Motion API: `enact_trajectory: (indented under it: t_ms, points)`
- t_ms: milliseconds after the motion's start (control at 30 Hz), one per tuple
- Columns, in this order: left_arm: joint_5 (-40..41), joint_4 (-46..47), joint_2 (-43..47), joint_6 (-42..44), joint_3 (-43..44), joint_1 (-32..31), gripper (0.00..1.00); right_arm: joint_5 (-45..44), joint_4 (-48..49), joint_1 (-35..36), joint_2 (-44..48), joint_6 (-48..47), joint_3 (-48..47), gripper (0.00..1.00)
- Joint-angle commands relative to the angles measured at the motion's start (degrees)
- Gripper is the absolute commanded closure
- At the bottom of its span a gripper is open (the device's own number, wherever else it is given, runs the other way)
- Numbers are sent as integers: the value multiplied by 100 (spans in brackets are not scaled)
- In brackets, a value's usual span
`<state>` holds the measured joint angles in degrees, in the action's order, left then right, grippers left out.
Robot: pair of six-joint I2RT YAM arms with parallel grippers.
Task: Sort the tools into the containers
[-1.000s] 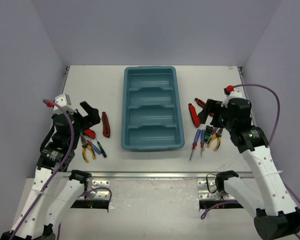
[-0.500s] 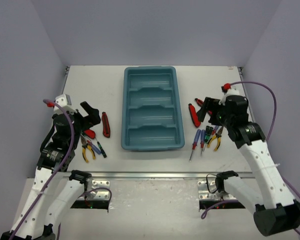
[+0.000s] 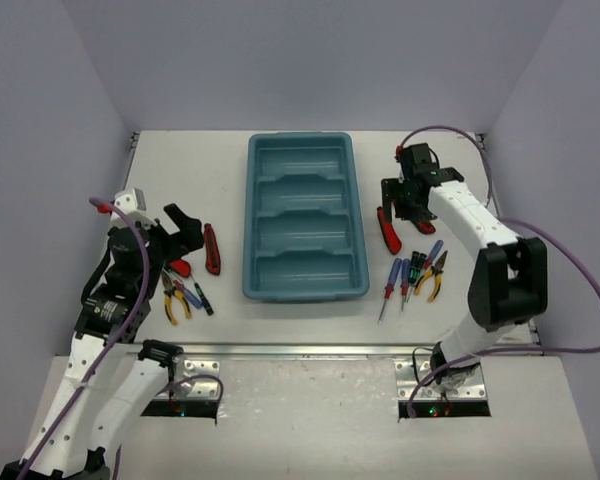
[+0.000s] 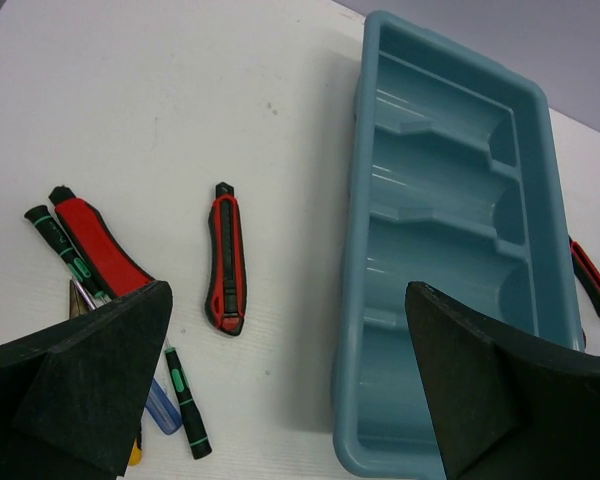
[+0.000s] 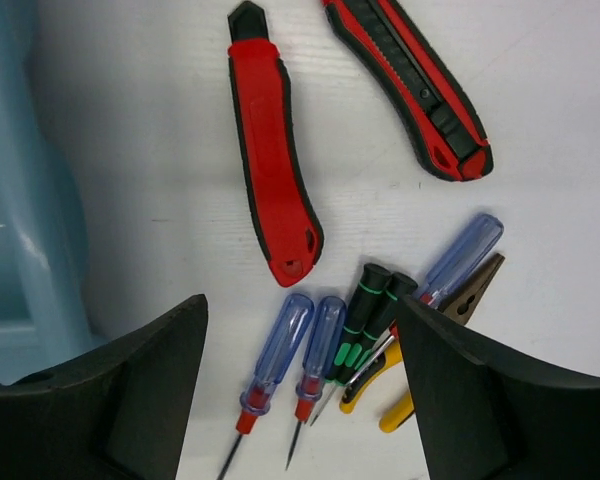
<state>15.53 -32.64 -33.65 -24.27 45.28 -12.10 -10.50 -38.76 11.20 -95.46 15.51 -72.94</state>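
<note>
**White desk, blue tray, tools on both sides**

The desk was white, with pale purple walls around it. The tray sat in the middle, its four boxes in a row. Left of it lay a red knife, a second knife, thin screwdrivers and pliers. The left claw hung just by them, wide open, holding nothing. Right of the tray lay two more knives, blue screwdrivers, green-black screwdrivers and yellow pliers. The right claw hung above these, open too, with nothing in it.
</note>
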Motion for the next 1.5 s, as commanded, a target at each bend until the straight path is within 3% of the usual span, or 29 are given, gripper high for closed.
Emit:
enact_trajectory:
  t_ms: [0,267,367,533,700,900,1067,1200,1267,1367,1467]
  points:
    - [-145,249,42,63,-10,-91,0,121,155,-56,-764,-536,-351,29]
    - [-270,285,8,107,-10,-110,0,515,379,-92,-2084,-772,-501,44]
    - [-283,302,25,112,-24,-144,0,456,422,-105,-2233,-853,-493,57]
    - [-347,316,-28,130,-19,-151,0,493,408,-180,-2013,-778,-493,86]
    - [-366,329,-28,133,-19,-144,0,146,396,-180,-1303,-629,-581,100]
    - [-450,346,-80,149,-19,-144,0,404,991,-37,-287,-862,-711,100]
    - [-433,364,34,149,-38,-142,0,253,2065,441,-64,-2193,-766,100]
    - [-419,381,87,151,-45,-143,0,377,3032,769,-205,-3273,-765,100]
    - [-412,382,72,151,-53,-144,0,464,3379,934,-494,-3740,-1214,100]
    - [-410,380,43,151,-54,-144,0,1012,3625,1094,-1043,-4682,-1662,100]
    - [-410,370,39,151,-63,-144,0,1492,4464,1138,-1386,-5467,-1731,100]
